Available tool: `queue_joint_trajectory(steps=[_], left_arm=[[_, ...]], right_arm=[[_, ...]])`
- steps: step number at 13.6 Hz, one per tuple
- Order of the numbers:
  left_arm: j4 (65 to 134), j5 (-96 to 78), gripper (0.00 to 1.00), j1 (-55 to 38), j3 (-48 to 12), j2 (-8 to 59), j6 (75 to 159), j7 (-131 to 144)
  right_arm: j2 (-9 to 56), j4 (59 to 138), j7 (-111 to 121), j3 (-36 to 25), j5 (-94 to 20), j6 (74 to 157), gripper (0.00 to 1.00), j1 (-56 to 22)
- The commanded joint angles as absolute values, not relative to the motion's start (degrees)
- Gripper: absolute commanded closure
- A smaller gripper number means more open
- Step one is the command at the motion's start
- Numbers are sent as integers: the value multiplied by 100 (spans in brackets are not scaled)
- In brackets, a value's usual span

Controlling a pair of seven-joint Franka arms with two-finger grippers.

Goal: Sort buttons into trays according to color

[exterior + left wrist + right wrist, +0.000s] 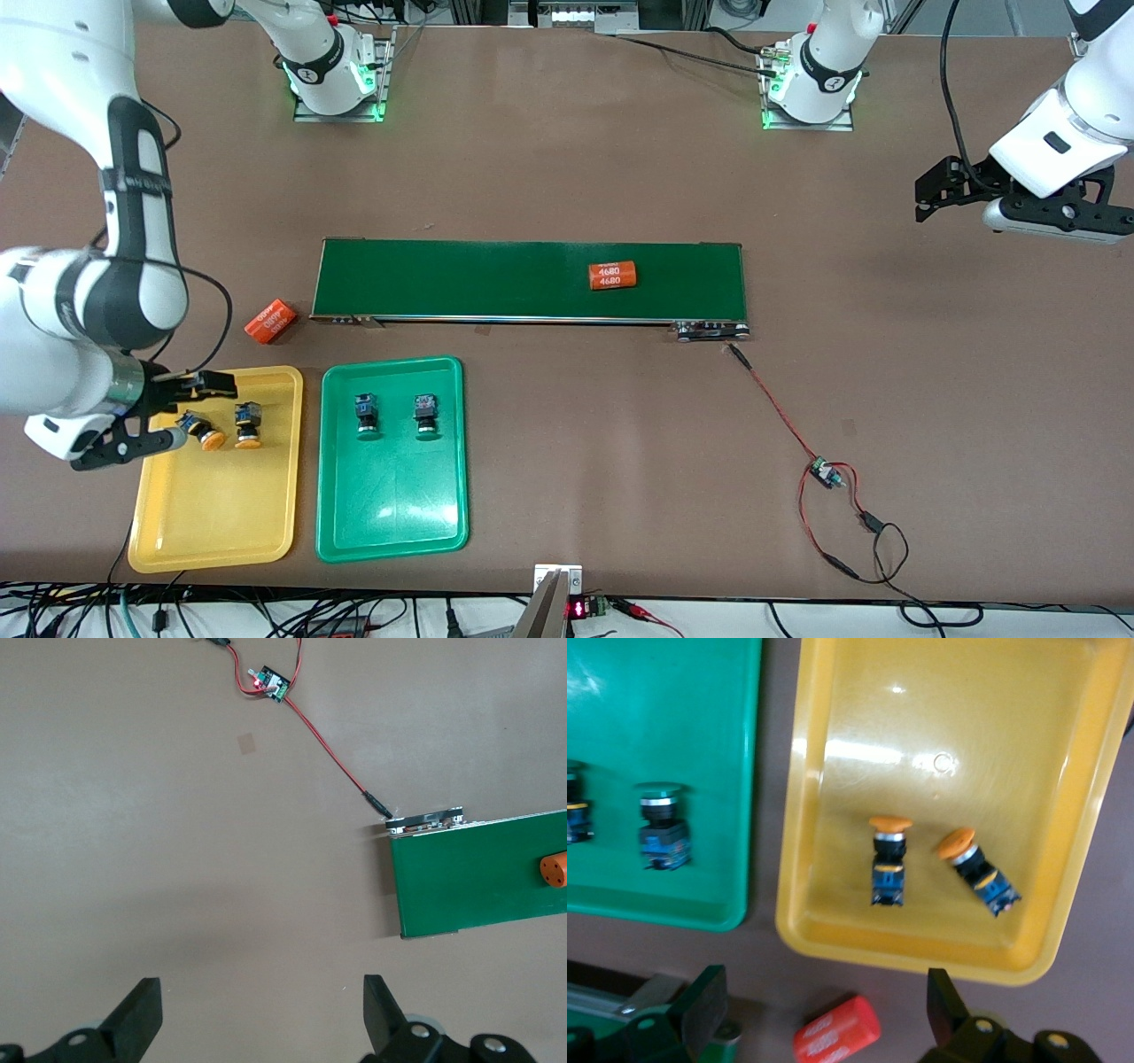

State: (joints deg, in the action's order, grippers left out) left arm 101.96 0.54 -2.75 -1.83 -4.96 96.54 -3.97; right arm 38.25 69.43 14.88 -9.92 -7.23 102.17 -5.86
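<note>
Two orange-capped buttons (202, 431) (248, 425) lie in the yellow tray (213, 514). One of them (889, 864) stands squarely and the other (979, 870) is tilted. Two green-capped buttons (366, 416) (426, 416) lie in the green tray (390, 505) beside it. My right gripper (159, 418) hangs open and empty over the yellow tray's edge at the right arm's end. In its wrist view the right gripper (824, 1010) has nothing between its fingers. My left gripper (926, 199) waits open and empty over bare table at the left arm's end, as its wrist view confirms (263, 1010).
A long dark-green conveyor belt (532, 279) carries an orange numbered cylinder (613, 276). A second orange cylinder (270, 321) lies on the table between the belt's end and the yellow tray. A red wire with a small circuit board (826, 472) trails from the belt's other end.
</note>
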Motion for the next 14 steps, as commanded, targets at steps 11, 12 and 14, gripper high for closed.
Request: queue_joint_trajectory(steps=[11, 12, 14], left_arm=[[10081, 176, 0, -211, -290, -475, 9606, -387], [10081, 176, 0, -211, -281, -475, 9606, -387], [10081, 176, 0, -202, -290, -475, 9598, -387]], right_arm=[[2137, 6740, 168, -958, 123, 7866, 0, -485], [1927, 7185, 158, -941, 62, 8084, 0, -327], [1496, 7916, 167, -932, 35, 8708, 0, -290]])
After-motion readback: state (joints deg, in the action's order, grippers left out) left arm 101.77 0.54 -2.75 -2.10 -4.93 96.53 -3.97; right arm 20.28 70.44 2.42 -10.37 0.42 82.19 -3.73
